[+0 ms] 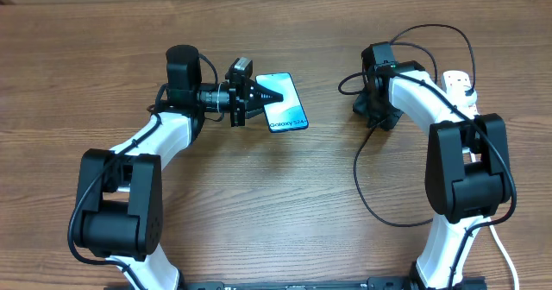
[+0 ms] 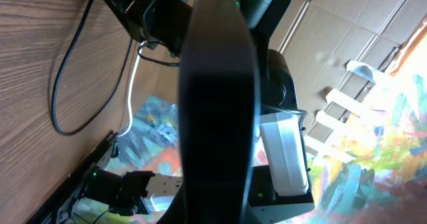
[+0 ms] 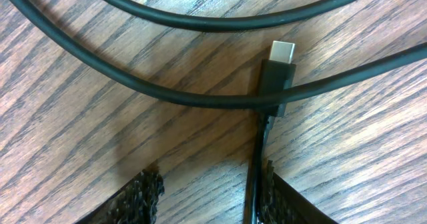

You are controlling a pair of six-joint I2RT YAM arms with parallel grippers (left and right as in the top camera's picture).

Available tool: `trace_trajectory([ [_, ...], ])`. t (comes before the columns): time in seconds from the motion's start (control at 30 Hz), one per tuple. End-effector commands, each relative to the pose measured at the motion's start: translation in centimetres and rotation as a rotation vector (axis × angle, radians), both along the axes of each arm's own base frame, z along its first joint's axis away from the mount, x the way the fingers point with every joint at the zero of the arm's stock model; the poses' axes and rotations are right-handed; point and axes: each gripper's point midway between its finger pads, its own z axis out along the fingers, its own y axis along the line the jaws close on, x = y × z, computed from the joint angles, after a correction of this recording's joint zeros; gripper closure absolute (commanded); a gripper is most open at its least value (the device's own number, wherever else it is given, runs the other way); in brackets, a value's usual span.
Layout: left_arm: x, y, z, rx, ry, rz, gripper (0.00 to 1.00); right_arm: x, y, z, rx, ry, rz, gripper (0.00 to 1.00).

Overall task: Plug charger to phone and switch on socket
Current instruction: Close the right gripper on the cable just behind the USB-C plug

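On wood worktop (image 1: 285, 195), white socket (image 1: 457, 83) sits far right, partly behind right arm. Phone (image 1: 291, 110), screen lit teal, is held up centre-left w/ left tool (image 1: 259, 96) seemingly pinched on its long edge. Right tool (image 3: 210, 197) is spread, straddling charger (image 3: 259, 141) behind its silver-tipped connector (image 3: 281, 53). Risk: black cable loop (image 3: 167, 96) crosses connector, so closing or lifting may snag it & twist the tip.

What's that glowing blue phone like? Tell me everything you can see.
The slim rectangular smartphone has a lit light blue-teal screen, dark edges and small dark text near one end. It faces up over the wooden table, slightly angled. The left gripper is shut on one long edge, holding it up off the table.
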Motion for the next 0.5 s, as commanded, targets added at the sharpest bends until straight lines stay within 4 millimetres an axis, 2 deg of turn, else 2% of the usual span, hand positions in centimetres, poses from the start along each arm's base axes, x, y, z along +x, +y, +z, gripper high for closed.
trace_trajectory([
  [0.0, -0.1, 0.1, 1.5, -0.028, -0.073, -0.044, 0.96, -2.6, -2.5, -4.3, -0.081, 0.126, -0.038, 0.50],
  [0.13, -0.4, 0.1, 1.6, -0.034, -0.072, -0.056, 0.96, -3.0, -3.3, -4.3, -0.083, 0.145, -0.057, 0.50],
  [0.2, -0.4, 0.1, 1.6, -0.034, -0.072, -0.056, 0.96, -3.5, -3.6, -4.3, -0.086, 0.166, -0.062, 0.62],
  [0.27, -0.4, 0.1, 1.6, -0.034, -0.072, -0.056, 0.96, -3.9, -3.6, -4.2, -0.087, 0.183, -0.064, 0.68],
  [0.37, -0.4, 0.1, 1.6, -0.034, -0.072, -0.056, 0.96, -4.1, -3.6, -4.2, -0.085, 0.193, -0.063, 0.75],
  [0.47, -0.5, 0.1, 1.6, -0.037, -0.072, -0.063, 0.96, -4.5, -3.5, -4.2, -0.084, 0.207, -0.062, 0.77],
])
